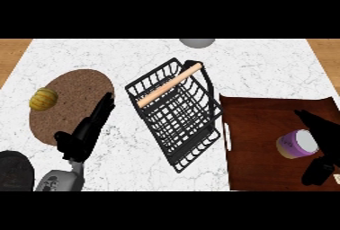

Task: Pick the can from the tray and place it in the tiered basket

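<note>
A purple can (pixel 297 143) with a white lid lies on the dark wooden tray (pixel 262 130) at the right. My right hand (pixel 324 139) is right beside it, fingers on its far right side and the thumb below it, still open. The black wire tiered basket (pixel 176 112) with a wooden handle stands at the middle of the counter, left of the tray. My left hand (pixel 86 130) rests at the lower left with fingers straight, pointing up over a brown mat.
A round brown cork mat (pixel 69 103) lies at the left with a yellow-green squash (pixel 44 99) on it. A grey round object (pixel 196 42) shows at the counter's far edge. A dark object (pixel 13 173) sits at the lower left corner.
</note>
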Controlling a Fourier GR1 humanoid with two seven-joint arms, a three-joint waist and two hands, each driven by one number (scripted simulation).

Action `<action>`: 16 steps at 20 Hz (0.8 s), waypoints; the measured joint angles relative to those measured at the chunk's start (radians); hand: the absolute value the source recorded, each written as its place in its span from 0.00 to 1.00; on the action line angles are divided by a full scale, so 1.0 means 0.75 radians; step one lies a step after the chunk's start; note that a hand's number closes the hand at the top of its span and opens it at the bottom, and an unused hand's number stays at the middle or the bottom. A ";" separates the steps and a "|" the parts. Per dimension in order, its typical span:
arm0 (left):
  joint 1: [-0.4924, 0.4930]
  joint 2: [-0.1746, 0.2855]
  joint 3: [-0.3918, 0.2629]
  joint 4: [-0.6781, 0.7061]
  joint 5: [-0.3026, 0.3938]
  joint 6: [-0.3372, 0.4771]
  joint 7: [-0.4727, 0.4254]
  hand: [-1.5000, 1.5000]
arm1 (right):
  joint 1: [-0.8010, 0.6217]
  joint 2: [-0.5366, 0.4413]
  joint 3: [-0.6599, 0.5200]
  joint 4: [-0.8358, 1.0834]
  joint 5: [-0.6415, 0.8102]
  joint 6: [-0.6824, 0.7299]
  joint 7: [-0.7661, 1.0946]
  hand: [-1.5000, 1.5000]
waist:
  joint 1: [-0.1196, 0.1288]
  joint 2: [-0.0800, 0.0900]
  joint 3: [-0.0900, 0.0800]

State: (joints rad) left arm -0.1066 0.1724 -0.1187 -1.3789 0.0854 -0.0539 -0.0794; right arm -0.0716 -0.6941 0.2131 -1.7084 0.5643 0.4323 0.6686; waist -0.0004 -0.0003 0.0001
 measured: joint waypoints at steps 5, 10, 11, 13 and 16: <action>0.004 -0.022 0.014 0.005 -0.032 -0.013 -0.008 0.50 | 0.045 0.069 -0.040 0.056 0.090 0.000 -0.093 0.00 | -0.001 0.000 0.000; 0.019 -0.036 0.030 0.000 -0.058 -0.033 -0.014 0.50 | 0.008 0.135 -0.082 0.145 0.169 0.039 -0.164 0.00 | 0.001 0.000 0.000; 0.022 -0.037 0.035 -0.014 -0.058 -0.037 0.000 0.50 | 0.012 0.151 -0.083 0.168 0.194 0.024 -0.189 0.00 | 0.001 0.000 0.000; 0.017 -0.045 0.040 -0.009 -0.065 -0.045 0.006 0.50 | -0.014 0.183 -0.098 0.207 0.218 0.031 -0.218 1.00 | 0.002 0.000 0.000; 0.025 -0.048 0.049 0.009 -0.069 -0.057 -0.025 0.50 | -0.015 0.218 -0.121 0.247 0.224 -0.041 -0.315 1.00 | 0.002 0.000 -0.001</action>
State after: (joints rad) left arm -0.0882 0.1365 -0.0822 -1.3721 0.0337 -0.0963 -0.0982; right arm -0.0825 -0.5308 0.1220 -1.5235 0.7327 0.4014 0.4320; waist 0.0009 -0.0004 -0.0005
